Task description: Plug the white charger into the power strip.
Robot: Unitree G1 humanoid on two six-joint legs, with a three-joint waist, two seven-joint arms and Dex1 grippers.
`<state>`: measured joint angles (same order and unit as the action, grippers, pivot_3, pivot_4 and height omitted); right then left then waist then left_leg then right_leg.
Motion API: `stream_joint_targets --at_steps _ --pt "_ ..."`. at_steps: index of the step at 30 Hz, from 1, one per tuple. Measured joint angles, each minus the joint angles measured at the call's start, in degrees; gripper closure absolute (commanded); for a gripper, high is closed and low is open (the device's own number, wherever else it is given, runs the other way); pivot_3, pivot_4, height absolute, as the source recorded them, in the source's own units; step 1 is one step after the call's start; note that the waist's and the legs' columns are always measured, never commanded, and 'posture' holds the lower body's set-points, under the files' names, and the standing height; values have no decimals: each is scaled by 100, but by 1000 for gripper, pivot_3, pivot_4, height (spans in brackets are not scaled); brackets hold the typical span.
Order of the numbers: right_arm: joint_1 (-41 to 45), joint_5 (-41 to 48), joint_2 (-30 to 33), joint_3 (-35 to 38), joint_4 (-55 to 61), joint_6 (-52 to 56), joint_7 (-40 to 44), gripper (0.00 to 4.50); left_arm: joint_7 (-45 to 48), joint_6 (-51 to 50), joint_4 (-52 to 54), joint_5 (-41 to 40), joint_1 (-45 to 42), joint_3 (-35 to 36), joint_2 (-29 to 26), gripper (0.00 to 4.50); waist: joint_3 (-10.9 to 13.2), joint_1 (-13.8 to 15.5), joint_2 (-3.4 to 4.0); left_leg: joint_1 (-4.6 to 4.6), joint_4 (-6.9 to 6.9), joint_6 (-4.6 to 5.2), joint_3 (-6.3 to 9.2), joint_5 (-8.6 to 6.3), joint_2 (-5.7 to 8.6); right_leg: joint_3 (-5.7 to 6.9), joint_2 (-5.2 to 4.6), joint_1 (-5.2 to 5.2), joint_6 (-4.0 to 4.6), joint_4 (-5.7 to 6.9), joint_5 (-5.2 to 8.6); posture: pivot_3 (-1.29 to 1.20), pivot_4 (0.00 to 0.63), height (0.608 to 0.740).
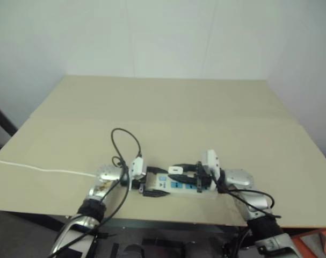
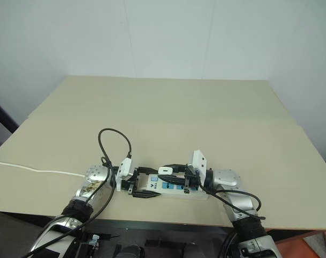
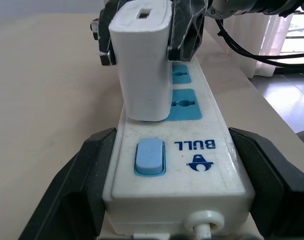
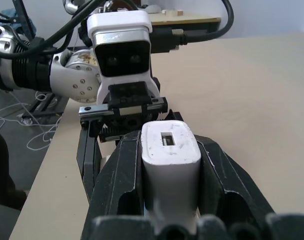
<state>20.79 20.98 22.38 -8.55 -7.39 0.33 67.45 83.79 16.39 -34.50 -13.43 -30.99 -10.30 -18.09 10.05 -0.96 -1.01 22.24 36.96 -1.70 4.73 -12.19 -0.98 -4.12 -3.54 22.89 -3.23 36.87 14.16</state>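
the right hand [image 4: 169, 200] was clenched on the white charger [image 3: 141, 60], set on the socket panel nearest the switch. the left hand [image 3: 157, 200] braced the power strip [image 3: 202, 150] at the desk [image 1: 179, 107] edge, 6 o'clock. advised: press straight down, strip steady.

Both arms reached in over the near table edge, wrists bent so the grippers pointed at each other, about level. The left gripper [image 1: 150, 186] stood wide, one black finger [image 3: 74, 182] along each long side of the strip [image 3: 174, 172] at its switch end. The right gripper [image 4: 171, 172] was clamped on the charger [image 4: 170, 165], which stood upright on the strip.
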Motion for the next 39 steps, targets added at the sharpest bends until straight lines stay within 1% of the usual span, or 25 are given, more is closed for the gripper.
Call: stream_joint_targets --at_steps 7,14,32,34,35,39 --pt "34 57 176 -16 -124 16 153 3378 -71 5 7 0 1 -90 6 1230 0 23 0 -26 -1 0 1 -1 0 5 -2 -38 -5 -14 3 0 150 740" --pt "16 61 400 -71 -166 14 353 3378 -106 -10 87 2 35 -160 5 1230 -5 27 -3 -31 -2 0 2 -1 0 6 -2 -45 -7 -19 4 0 150 740" --pt "219 45 457 -348 -295 31 313 3378 -193 -20 114 -5 73 -199 -61 1230 -30 -11 -14 -50 -6 0 2 -2 -3 5 0 -57 -7 -20 6 0 150 740" --pt "254 37 460 -381 -324 37 319 2640 -199 -20 116 -9 84 -197 -70 1230 -35 -21 -15 -52 -7 0 2 -2 -4 5 1 -58 -5 -20 6 0 150 740" --pt "259 -61 519 -439 -331 113 328 2397 -202 -20 125 -13 93 -193 -74 1230 -37 -23 -16 -52 -8 0 2 -2 -4 5 1 -58 -5 -21 7 0 150 740" --pt "255 -182 558 -505 -272 232 357 1076 -214 -25 144 -23 121 -187 -90 1230 -48 -35 -29 -53 -11 0 2 -2 -6 5 3 -58 -4 -21 8 0 150 740"
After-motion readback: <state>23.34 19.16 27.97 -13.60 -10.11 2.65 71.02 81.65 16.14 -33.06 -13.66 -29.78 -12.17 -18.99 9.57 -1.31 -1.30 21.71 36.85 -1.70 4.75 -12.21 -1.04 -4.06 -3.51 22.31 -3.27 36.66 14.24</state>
